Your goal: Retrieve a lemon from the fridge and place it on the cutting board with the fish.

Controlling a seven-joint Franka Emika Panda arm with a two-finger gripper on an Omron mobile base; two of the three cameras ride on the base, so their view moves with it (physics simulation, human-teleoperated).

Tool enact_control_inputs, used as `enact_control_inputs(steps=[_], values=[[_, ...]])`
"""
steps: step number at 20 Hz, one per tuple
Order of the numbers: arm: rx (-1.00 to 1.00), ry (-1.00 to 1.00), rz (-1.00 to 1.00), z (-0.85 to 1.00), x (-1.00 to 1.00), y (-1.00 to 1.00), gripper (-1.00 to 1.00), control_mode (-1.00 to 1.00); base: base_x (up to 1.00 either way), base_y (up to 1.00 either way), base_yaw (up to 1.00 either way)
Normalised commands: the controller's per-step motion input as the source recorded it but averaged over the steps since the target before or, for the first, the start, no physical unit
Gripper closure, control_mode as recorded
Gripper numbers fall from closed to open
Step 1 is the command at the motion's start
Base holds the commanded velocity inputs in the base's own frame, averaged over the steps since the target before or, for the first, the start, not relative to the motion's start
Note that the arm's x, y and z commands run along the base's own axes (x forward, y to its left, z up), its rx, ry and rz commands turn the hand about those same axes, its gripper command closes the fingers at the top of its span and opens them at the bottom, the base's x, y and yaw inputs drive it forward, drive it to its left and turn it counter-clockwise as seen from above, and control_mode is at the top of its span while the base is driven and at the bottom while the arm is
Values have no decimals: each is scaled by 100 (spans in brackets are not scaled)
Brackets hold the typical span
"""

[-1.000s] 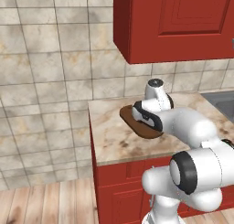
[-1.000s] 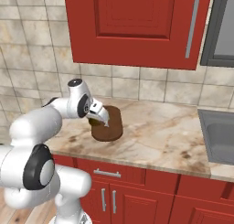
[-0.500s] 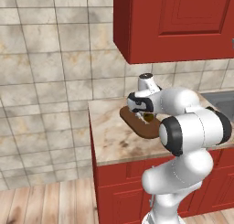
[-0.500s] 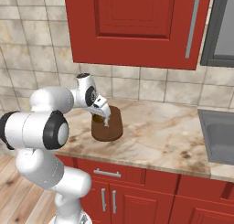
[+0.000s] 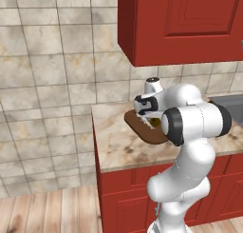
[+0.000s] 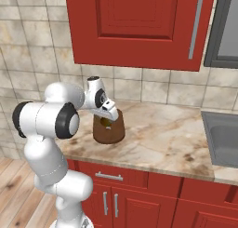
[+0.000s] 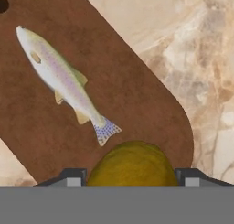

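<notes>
While the gripper [image 7: 130, 175] hangs just above the cutting board [image 7: 137, 90], the lemon [image 7: 131, 163] sits between its two dark fingertips [image 7: 73, 176], and the jaws stand about a lemon's width apart, closed on the fruit's sides. Seen from the hand, the lemon is over the near end of the board, just beside the fish's tail, with the fish [image 7: 64, 81] lying diagonally toward the board's far end where a small hanging hole shows. From the right base view the lemon [image 6: 107, 121] shows as an ochre spot under the gripper [image 6: 109, 114], above the board [image 6: 109, 131], and the board rests on the marbled counter [image 6: 162, 138] below the red wall cabinet [image 6: 139, 27]. From the left base view the board [image 5: 142, 130] pokes out from behind the arm's forearm.

Whether the lemon already touches the wood cannot be told. By my judgement it is light, firm and round, with a smooth rind that can slip or roll; the hold across its widest part, as here, looks sound. If let go from any height it may roll off the flat board or bump the fish, so a low, gentle release close to the wood seems wise.
</notes>
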Motion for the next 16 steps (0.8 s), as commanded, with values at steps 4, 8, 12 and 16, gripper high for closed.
enact_control_inputs(steps=[4,8,12,16], values=[[6,0,0,0,0,-8,100,-100,0,0,0],[6,0,0,-3,5,-21,100,-100,0,0,0],[1,0,0,-27,7,-23,100,-100,0,0,0],[0,0,0,-14,4,-15,100,-100,0,0,0]])
